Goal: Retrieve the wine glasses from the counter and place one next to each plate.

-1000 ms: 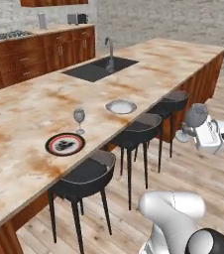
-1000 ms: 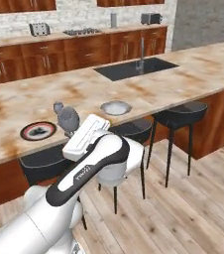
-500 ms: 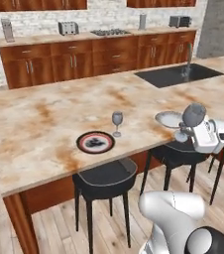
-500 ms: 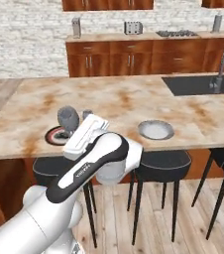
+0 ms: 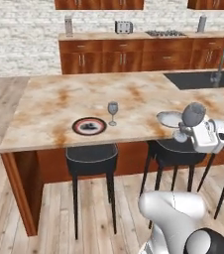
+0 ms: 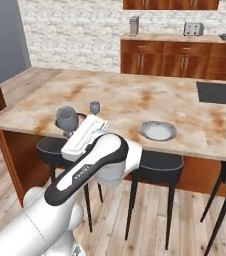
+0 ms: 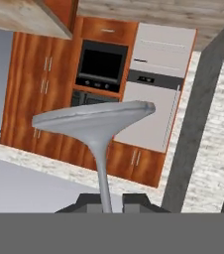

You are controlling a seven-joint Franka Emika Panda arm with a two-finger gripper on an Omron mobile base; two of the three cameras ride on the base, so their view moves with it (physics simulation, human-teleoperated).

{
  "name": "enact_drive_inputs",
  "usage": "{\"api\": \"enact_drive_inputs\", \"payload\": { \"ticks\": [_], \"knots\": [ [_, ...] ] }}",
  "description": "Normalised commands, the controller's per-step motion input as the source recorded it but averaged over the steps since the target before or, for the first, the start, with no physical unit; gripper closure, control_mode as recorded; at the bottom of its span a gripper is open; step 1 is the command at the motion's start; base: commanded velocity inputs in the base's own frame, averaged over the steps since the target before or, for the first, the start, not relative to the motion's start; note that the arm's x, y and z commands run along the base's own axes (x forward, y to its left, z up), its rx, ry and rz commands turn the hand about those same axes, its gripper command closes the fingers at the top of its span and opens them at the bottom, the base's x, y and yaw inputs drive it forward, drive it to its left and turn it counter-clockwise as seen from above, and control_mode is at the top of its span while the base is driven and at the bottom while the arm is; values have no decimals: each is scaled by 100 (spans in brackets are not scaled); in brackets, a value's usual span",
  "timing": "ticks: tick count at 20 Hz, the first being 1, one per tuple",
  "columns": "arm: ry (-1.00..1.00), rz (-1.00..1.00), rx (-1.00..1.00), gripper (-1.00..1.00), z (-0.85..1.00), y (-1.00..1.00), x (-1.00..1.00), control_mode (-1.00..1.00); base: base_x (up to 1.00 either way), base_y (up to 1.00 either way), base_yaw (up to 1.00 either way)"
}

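- Your gripper (image 7: 105, 199) grips the stem of a wine glass (image 7: 96, 129), one finger on either side; in the hand view the round foot sits away from the fingers and the stem runs straight back between them.
- In the left base view the held glass (image 5: 194, 115) sits at the hand with its bowl up and its stem roughly upright, just off the near edge of the counter (image 5: 54, 106), at the right.
- Pale plate (image 5: 171, 119): on the counter close to its near edge, to the right of and beyond the held glass. In the right base view this plate (image 6: 158, 131) lies well right of the hand (image 6: 85, 135), so judge sideways offset from both views.
- Your coming move likely turns on this: the free counter beside the pale plate lies a short reach forward and to the right of the glass, the stem's axis already vertical.
- Second wine glass (image 5: 113, 107): upright farther left, just right of the red-and-black plate (image 5: 89, 126). That pair looks finished.
- Stools (image 5: 91, 153) stand under the near edge, below the hand's path.
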Motion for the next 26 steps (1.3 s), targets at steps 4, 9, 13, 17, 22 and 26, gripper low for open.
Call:
{"api": "enact_drive_inputs", "payload": {
  "ticks": [4, 9, 13, 17, 22, 26],
  "knots": [
    [0, 0, 0, 100, 0, 0, 0, 100, 14, -100, 26],
    [0, 0, 0, 100, 0, 0, 0, 100, -10, -100, 7],
    [0, 0, 0, 100, 0, 0, 0, 100, 40, -68, 0],
    [0, 0, 0, 100, 0, 0, 0, 100, 100, -3, 1],
    [0, 0, 0, 100, 0, 0, 0, 100, 92, -24, 12],
    [0, 0, 0, 100, 0, 0, 0, 100, 41, -49, 33]
  ]
}}
